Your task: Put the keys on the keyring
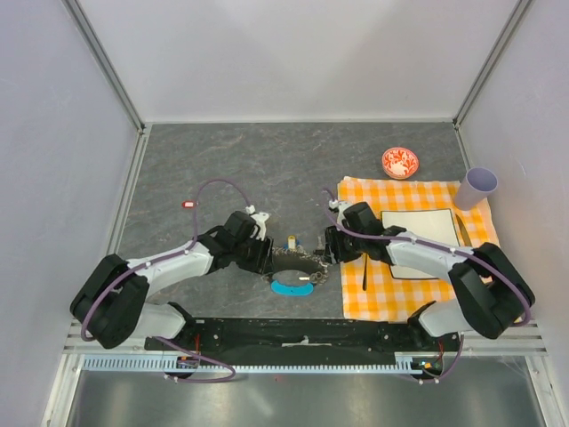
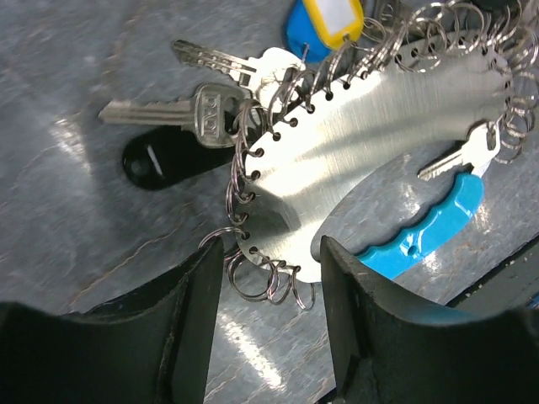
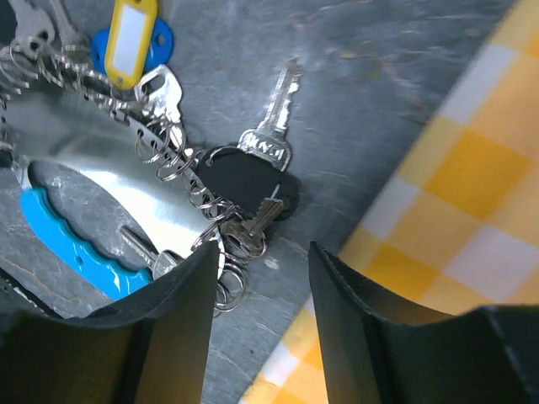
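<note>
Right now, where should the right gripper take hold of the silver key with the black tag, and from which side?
Probably the silver key's blade, pinched across its narrow width from above, coming in from the checked cloth side. The blade lies flat on bare table, pointing away from the keyring's crowded rings, while its head sits against the black tag.

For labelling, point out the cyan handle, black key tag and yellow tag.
cyan handle point(image 2: 429, 225), left wrist view, middle of grip
black key tag point(image 3: 240, 181), right wrist view, centre of plastic
yellow tag point(image 3: 130, 38), right wrist view, white label
</note>
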`<state>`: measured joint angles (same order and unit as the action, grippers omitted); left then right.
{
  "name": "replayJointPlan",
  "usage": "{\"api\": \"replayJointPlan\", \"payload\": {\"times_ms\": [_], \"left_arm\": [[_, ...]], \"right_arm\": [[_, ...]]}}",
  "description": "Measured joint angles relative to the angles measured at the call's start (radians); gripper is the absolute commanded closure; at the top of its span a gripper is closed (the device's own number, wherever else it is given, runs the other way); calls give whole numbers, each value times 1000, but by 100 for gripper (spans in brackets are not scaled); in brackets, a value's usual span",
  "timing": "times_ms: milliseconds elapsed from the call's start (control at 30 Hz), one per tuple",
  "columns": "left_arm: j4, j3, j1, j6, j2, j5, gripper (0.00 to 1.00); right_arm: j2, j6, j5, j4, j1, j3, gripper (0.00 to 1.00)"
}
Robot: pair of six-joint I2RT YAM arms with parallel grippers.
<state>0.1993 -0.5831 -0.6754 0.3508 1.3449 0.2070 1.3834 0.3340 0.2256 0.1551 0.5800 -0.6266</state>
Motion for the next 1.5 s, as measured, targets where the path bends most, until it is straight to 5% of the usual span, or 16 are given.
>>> {"api": "replayJointPlan", "payload": {"times_ms": [300,467,900,1500], "left_arm": [[-26,71,76,12,-138,-17,43],[-50,104,85,18,-254,-23,42],[-159,162,85,50,-312,31,44],[-31,-177,-119,-119,138,131,51]], "right_arm": [[188,32,26,-128,160,-103,58],[237,11,0,-158,187,-183,48],[-6,-19,-145,-127,242,-61,43],[-205,33,-257,-121,250,92,44]]}}
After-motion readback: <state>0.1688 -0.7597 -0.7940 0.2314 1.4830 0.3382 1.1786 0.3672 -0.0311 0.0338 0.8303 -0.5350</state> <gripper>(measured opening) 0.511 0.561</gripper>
